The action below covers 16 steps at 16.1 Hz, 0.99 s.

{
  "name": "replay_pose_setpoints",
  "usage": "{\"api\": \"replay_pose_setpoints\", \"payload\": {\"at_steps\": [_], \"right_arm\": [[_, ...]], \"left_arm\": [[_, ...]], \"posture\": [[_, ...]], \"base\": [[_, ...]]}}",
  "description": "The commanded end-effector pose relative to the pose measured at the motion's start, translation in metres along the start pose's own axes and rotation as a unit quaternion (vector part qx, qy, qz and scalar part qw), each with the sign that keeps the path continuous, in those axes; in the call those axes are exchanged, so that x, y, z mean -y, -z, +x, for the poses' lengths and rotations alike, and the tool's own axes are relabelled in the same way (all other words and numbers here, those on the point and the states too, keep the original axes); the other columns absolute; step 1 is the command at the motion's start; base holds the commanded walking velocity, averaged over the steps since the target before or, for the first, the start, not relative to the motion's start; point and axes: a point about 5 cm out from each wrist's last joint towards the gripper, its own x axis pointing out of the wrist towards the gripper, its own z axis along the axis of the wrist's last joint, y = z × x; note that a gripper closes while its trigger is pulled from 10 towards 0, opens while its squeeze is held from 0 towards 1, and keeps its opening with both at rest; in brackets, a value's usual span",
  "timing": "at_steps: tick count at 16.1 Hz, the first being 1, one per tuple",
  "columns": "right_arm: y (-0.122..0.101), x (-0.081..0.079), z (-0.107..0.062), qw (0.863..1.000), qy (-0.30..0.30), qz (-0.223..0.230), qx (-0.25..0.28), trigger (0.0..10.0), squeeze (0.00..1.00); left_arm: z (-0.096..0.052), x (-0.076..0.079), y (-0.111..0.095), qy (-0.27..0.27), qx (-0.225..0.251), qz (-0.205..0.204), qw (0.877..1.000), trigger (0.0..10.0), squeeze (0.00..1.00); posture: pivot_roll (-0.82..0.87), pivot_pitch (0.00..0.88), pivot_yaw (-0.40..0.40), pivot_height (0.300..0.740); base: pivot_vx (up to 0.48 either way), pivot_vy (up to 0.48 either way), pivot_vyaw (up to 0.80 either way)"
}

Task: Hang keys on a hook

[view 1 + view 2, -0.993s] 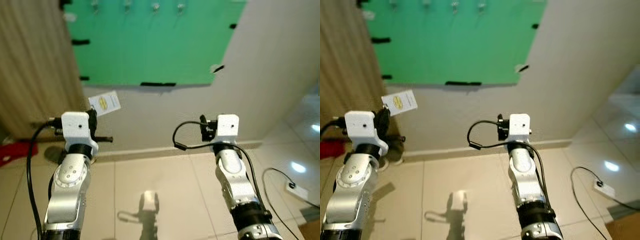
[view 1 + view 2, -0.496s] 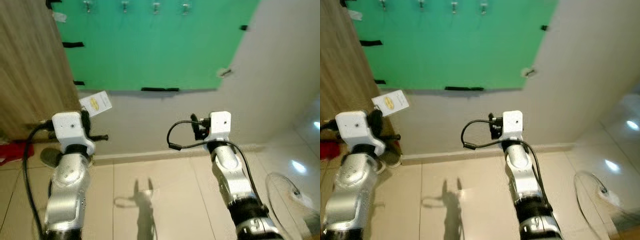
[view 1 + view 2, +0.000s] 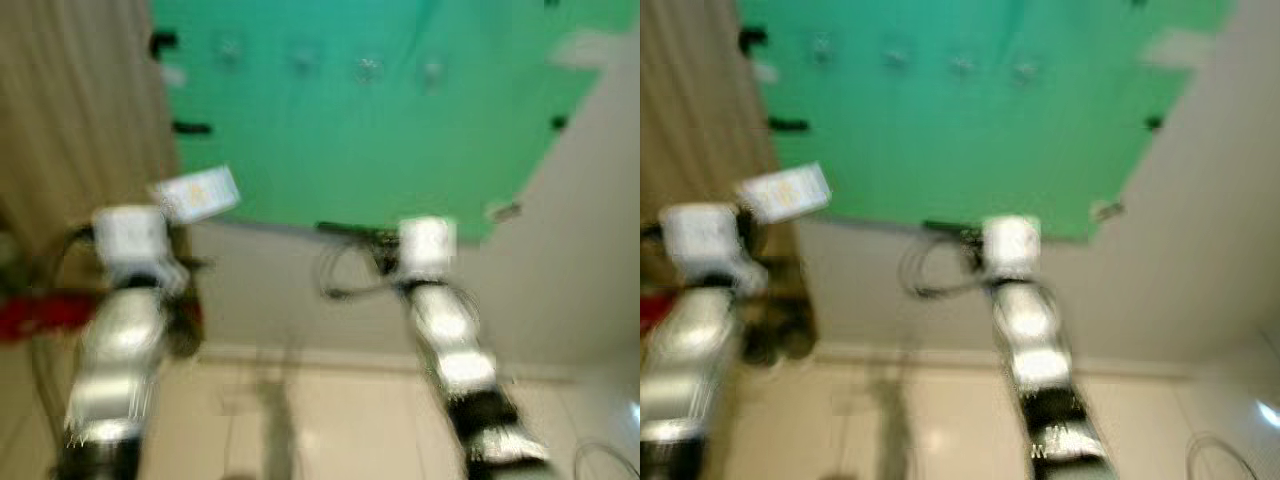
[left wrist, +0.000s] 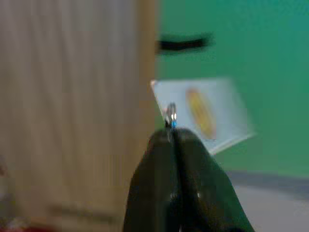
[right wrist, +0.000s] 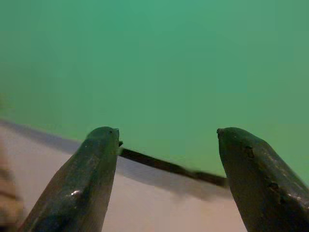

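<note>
A row of hooks (image 3: pixel 366 69) sits on the green board (image 3: pixel 400 150), blurred.

Head views: camera tilted upward, frame motion-blurred.

The green board (image 3: pixel 380 120) sits lower and larger in the head views than 0.5 s ago; its row of hooks (image 3: pixel 368 68), earlier at the top edge, is now well inside the frame. Less floor tile (image 3: pixel 330 420) shows at the bottom. The right arm appears against the board's lower edge rather than the bare wall. The white tag (image 3: pixel 197 194) now overlaps the green.
</note>
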Motion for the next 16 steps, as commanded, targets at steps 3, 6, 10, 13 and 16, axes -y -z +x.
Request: {"api": "replay_pose_setpoints", "payload": {"at_steps": [3, 6, 10, 13, 16], "right_arm": [[0.012, 0.023, -0.008, 0.999, 0.028, 0.014, -0.025, 10.0, 0.11], [0.020, 0.021, -0.016, 0.998, 0.057, 0.030, -0.029, 10.0, 0.11], [0.027, 0.013, -0.024, 0.997, 0.066, 0.038, -0.030, 10.0, 0.11], [0.014, 0.016, -0.014, 0.998, 0.050, 0.018, -0.014, 10.0, 0.11], [0.005, 0.022, -0.008, 0.999, 0.045, 0.000, -0.003, 10.0, 0.11]], "left_arm": [[-0.007, 0.010, 0.010, -0.005, -0.032, 0.020, 0.999, 10.0, 0.00], [-0.012, 0.002, 0.006, 0.037, -0.036, 0.066, 0.996, 10.0, 0.00], [0.009, 0.014, -0.014, 0.107, -0.007, 0.105, 0.989, 10.0, 0.00], [0.025, 0.011, -0.021, 0.148, -0.009, 0.110, 0.983, 10.0, 0.00], [0.022, 0.011, -0.021, 0.131, 0.007, 0.057, 0.990, 10.0, 0.00]], "posture": [[0.10, 0.000, -0.059, 0.740], [0.10, 0.026, 0.002, 0.740], [0.08, 0.030, 0.023, 0.740], [0.07, 0.020, -0.011, 0.740], [0.06, 0.016, -0.040, 0.740]], "base": [[0.160, 0.000, 0.00], [0.000, 0.000, 0.00], [0.000, 0.000, 0.00], [0.000, 0.000, 0.00], [0.000, 0.000, 0.00]]}}
